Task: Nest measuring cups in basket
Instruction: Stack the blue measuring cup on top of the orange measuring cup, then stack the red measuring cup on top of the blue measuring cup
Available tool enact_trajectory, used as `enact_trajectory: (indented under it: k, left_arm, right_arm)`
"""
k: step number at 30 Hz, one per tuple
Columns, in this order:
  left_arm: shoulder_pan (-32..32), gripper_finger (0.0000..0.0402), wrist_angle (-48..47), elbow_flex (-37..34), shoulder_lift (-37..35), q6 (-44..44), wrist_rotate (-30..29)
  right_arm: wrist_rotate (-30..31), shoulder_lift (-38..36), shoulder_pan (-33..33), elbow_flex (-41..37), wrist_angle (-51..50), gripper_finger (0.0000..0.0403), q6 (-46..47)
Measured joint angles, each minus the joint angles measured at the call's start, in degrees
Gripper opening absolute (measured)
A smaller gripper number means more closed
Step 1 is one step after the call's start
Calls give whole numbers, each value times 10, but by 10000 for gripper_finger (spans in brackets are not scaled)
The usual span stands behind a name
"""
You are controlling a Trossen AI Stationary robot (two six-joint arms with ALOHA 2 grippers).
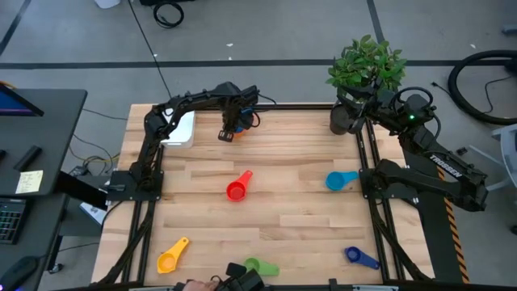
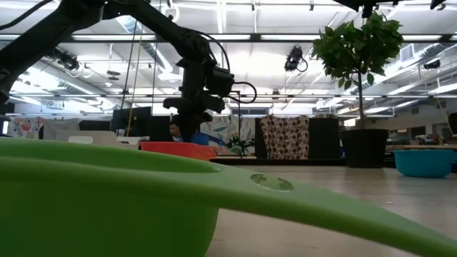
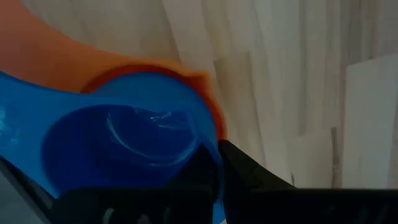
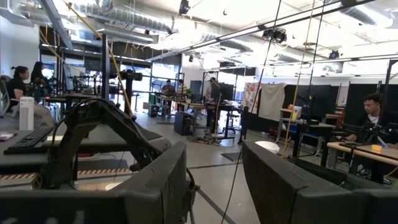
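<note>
Though the basket (image 1: 179, 129) waits well off to the side of the left arm's fingers (image 1: 229, 134) in the high view, those fingers hang shut over the far worktop (image 1: 283, 170) on a light blue cup nested in an orange one, I'd guess to carry both across together, while the red (image 1: 237, 189), other light blue (image 1: 338, 180), yellow (image 1: 171, 258), green (image 1: 259, 267) and dark blue (image 1: 359, 258) cups lie scattered. From the left wrist, the blue bowl (image 3: 134, 143) sits in the orange cup (image 3: 74, 59) right against the fingers, rim pinched. From the right wrist, the right arm's fingers (image 4: 214, 180) stand apart, holding nothing, facing the room.
</note>
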Motion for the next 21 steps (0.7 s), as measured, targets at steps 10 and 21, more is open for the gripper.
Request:
enact_trajectory:
  k: [10,21]
  left_arm:
    - [0,54,0,0,0,-24,0]
    - [0,64,-22,7,0,-97,-39]
  right_arm:
    - [0,0,0,0,0,162,0]
    - [0,0,0,0,0,162,0]
